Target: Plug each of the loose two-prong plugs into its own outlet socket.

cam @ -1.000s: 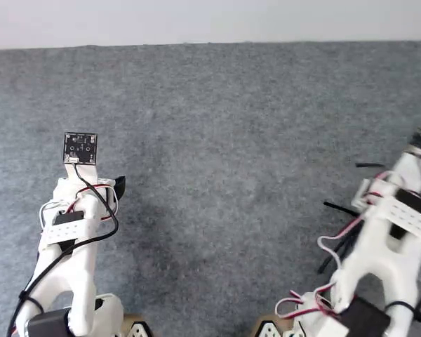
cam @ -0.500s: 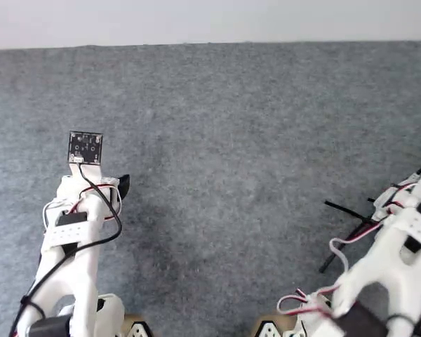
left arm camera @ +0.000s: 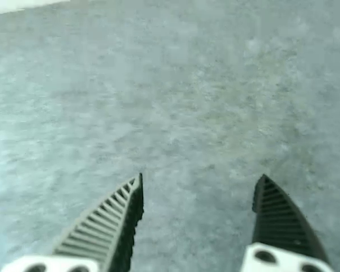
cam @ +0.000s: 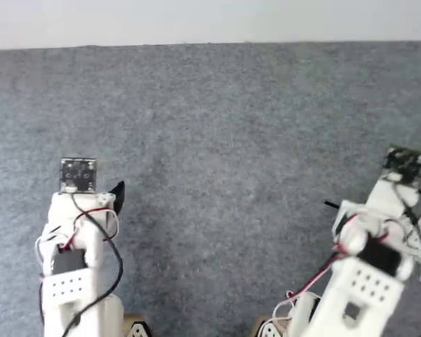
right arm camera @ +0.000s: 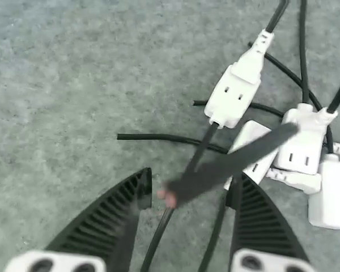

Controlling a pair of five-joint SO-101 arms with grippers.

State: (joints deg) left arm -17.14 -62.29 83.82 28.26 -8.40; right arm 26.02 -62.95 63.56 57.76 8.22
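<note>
The white outlet sockets (right arm camera: 236, 96) lay clustered on the grey mat (right arm camera: 56, 68) among tangled black cords (right arm camera: 158, 137), just beyond the right gripper (right arm camera: 192, 177). Its jaws stood spread, with a dark blurred bar (right arm camera: 238, 160) crossing between them. The left gripper (left arm camera: 202, 180) hung well apart over the mat, jaws likewise spread.

The table cover (cam: 231, 126) is speckled mid-grey, with a pale white strip (cam: 210, 21) along twelve o'clock. The left arm (cam: 74, 267) at seven o'clock and the right arm (cam: 365, 281) at four o'clock are white, strung with red, white and black wires (cam: 91, 217). The left gripper (left arm camera: 202, 180) and right gripper (right arm camera: 192, 175) have black ribbed fingers (left arm camera: 116, 218). The outlet sockets (right arm camera: 235, 96) are white, their cords (right arm camera: 158, 137) black.
</note>
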